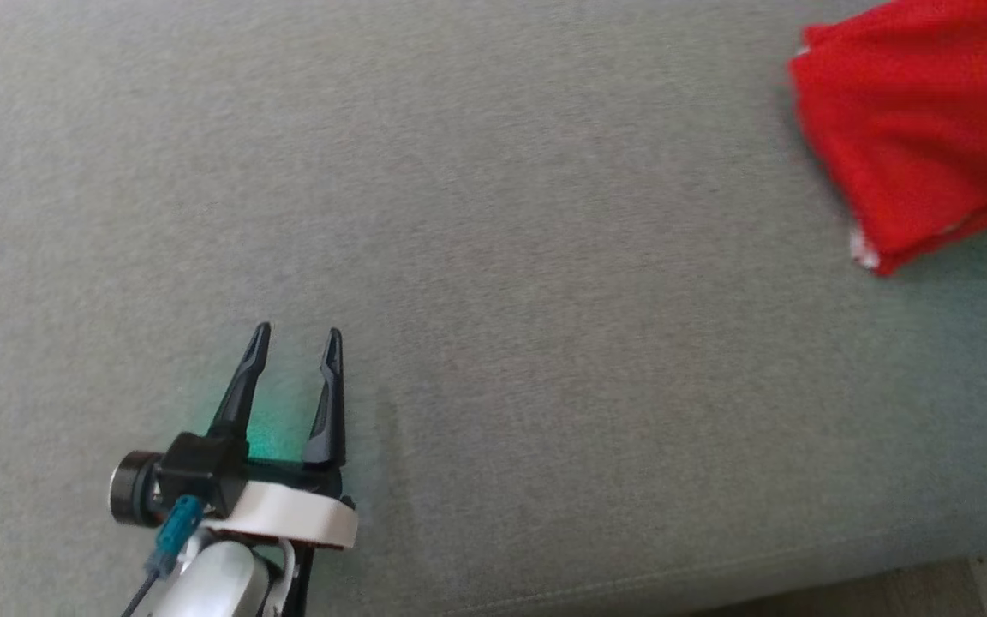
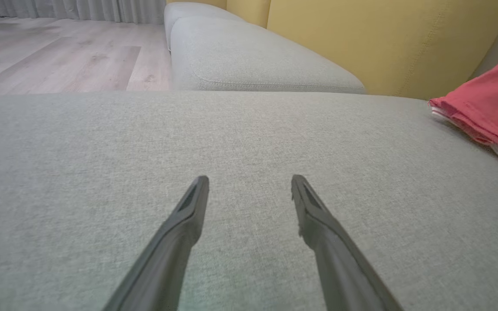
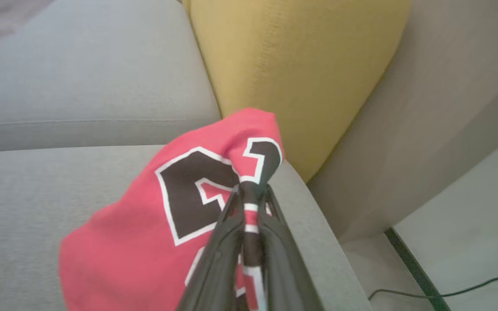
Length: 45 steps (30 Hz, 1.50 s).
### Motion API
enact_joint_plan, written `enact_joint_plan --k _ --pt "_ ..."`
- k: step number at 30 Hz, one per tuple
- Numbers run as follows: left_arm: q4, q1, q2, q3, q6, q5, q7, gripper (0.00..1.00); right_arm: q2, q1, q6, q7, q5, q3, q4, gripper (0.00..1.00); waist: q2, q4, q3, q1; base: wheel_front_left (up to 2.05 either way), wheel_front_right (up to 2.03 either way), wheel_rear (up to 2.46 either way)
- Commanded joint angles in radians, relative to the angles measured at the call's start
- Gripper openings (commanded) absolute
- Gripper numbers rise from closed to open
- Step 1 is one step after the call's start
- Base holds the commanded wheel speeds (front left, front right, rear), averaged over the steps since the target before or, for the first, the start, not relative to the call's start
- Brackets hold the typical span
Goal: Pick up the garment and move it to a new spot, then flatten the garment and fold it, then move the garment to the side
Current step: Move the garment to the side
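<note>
- A home living room, going by the furniture.
- A sofa with a wide grey fabric seat [image 2: 249, 129] and a second seat cushion [image 2: 253, 56] beyond it.
- Soft yellow back cushions [image 2: 383, 43] stand along the rear of the seats.
- Pale wood-look plank floor [image 2: 59, 56] runs beside the sofa.
- Long light curtains [image 2: 80, 8] hang down to the floor.
- A red garment [image 1: 922, 128] with printed numbers is on the seat.

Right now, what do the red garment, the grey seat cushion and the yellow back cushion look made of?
Garment: soft matte knit, probably jersey; it drapes and bunches where the right gripper pinches it, with black numerals edged white.
Seat cushion: grey woven upholstery, matte; fine flecked weave, stitched seam.
Back cushion: yellow cloth, likely similar weave; grain faint, so unsure.
</note>
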Motion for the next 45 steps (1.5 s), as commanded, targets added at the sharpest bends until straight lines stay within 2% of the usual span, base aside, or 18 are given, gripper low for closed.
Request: enact_joint_plan --k 1,4,9,10,11,12,20,25,31,38,45 --pt "-0.025 -0.039 0.004 0.03 0.001 0.002 -0.009 1.0 -0.043 -0.046 0.003 0.001 -0.013 -0.014 -0.017 0.0 0.0 0.024 0.012 0.0 0.0 0.0 0.0" --pt "-0.023 -0.047 0.007 0.028 -0.001 0.003 -0.009 1.0 -0.086 -0.065 0.003 -0.003 -0.054 -0.053 0.029 0.0 0.0 0.047 0.026 0.0 0.0 0.0 0.0" --pt "-0.025 -0.055 0.014 0.021 -0.001 0.009 -0.003 1.0 -0.11 -0.084 0.003 -0.03 -0.113 -0.122 0.11 0.0 0.0 0.072 0.047 0.0 0.0 0.0 0.0" --pt "-0.027 -0.057 0.016 0.02 0.0 0.011 -0.001 1.0 -0.111 -0.089 0.003 -0.04 -0.131 -0.144 0.125 0.15 0.0 0.075 0.05 0.0 0.0 0.0 0.0" --pt "-0.03 -0.057 0.019 0.02 0.001 0.011 0.001 1.0 -0.112 -0.088 0.003 -0.049 -0.152 -0.155 0.142 0.49 0.0 0.077 0.051 0.0 0.0 0.0 0.0" --pt "-0.032 -0.056 0.021 0.019 0.002 0.012 0.002 1.0 -0.112 -0.088 0.003 -0.065 -0.172 -0.169 0.157 1.0 0.0 0.078 0.052 0.0 0.0 0.0 0.0" --pt "-0.051 -0.037 0.036 0.012 0.015 0.014 0.021 1.0 -0.05 -0.099 0.003 -0.163 -0.271 -0.236 0.245 1.0 0.0 0.054 0.028 0.0 0.0 0.0 0.0" --pt "-0.058 -0.022 0.041 0.015 0.024 0.005 0.027 1.0 0.001 -0.113 0.003 -0.224 -0.249 -0.183 0.263 1.0 0.0 0.028 -0.027 0.0 0.0 0.0 0.0" --pt "-0.048 0.005 0.039 0.045 0.037 -0.023 0.008 1.0 0.055 -0.101 0.003 -0.275 -0.204 -0.069 0.218 1.0 0.0 0.028 -0.115 0.0 0.0 0.0 0.0" --pt "-0.034 0.062 0.036 0.103 0.06 -0.065 -0.017 1.0 0.145 -0.006 0.003 -0.31 -0.127 0.051 0.127 1.0 0.0 0.058 -0.221 0.0 0.0 0.0 0.0" --pt "-0.054 0.126 0.032 0.152 0.088 -0.086 -0.03 1.0 0.23 0.126 0.003 -0.372 -0.093 0.086 0.037 1.0 0.0 0.085 -0.278 0.0 0.0 0.0 0.0"
